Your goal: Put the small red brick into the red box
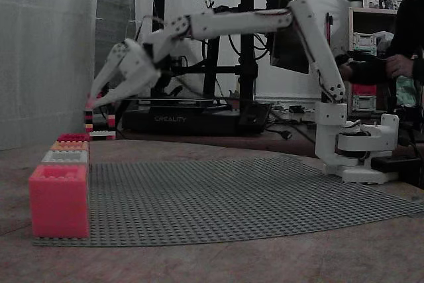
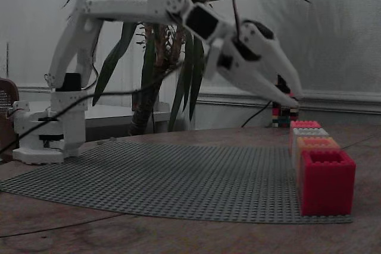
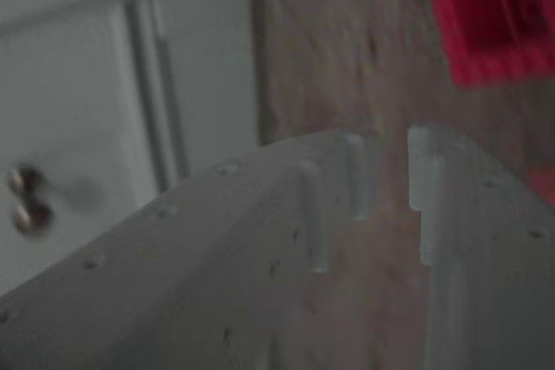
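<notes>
Red box last in row, behind grey box.

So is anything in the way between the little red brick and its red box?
Nothing visible. The small red brick appears pinched at the tips of the fingers, up in the air. The red box stands open-topped and uncovered, and only air shows between them.

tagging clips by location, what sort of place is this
Probably a home hobby room or small maker space, not a factory. A Creality 3D printer stands behind the table, a big potted plant grows by the wall, and toy brick boxes line a studded grey baseplate.
</notes>
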Available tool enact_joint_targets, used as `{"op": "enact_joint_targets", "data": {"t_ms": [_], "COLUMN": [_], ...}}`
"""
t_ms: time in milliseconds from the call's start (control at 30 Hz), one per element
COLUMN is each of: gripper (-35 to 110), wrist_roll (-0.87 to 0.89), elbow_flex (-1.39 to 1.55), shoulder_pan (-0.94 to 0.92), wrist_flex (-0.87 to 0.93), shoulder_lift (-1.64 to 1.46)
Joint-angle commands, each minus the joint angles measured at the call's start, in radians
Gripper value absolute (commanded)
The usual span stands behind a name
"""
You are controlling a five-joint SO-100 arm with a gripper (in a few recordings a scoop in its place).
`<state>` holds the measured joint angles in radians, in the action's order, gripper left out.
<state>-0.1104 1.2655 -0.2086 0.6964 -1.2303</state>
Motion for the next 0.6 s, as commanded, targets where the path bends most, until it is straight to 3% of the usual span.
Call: {"op": "enact_joint_targets", "data": {"t_ms": [0, 233, 567], "gripper": [0, 0, 0], "wrist_roll": [-0.072, -0.187, -0.153], "elbow_flex": [0.110, 0.592, 1.193], "shoulder_pan": [0.037, 0.051, 0.135], "wrist_flex": [0.100, 0.155, 0.310], "shoulder_lift": [-0.284, -0.652, -1.250]}}
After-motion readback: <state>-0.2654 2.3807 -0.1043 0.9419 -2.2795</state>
